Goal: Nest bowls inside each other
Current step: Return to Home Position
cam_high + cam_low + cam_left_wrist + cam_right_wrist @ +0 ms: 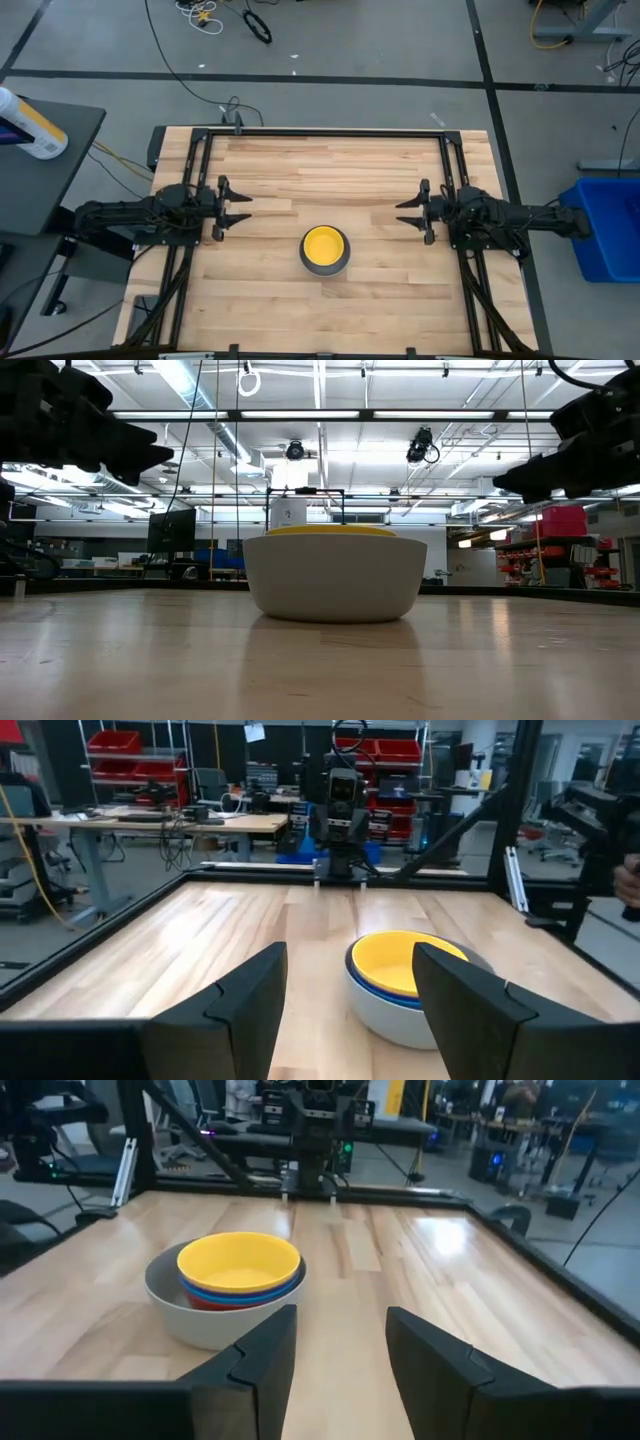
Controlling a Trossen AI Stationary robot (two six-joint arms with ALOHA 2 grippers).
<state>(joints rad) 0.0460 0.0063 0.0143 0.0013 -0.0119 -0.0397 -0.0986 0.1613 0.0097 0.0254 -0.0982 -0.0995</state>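
Observation:
The bowls stand as one stack point(325, 249) on the wooden table, a little toward the near edge from its middle. The grey bowl point(200, 1320) rests by its base on the wood. Inside it sit a red bowl point(215, 1304), blue bowls point(240, 1291) and, on top, the yellow bowl point(238, 1262). My left gripper point(240, 207) hovers open at the table's left side, pointing level at the middle. My right gripper point(407, 216) hovers open at the right side, facing it. Neither touches the stack.
A black metal frame point(330, 131) runs around the table's edges. Bare wood lies all round the stack. A blue bin point(607, 228) stands on the floor to the right, and a side table with a white bottle point(30, 125) to the left.

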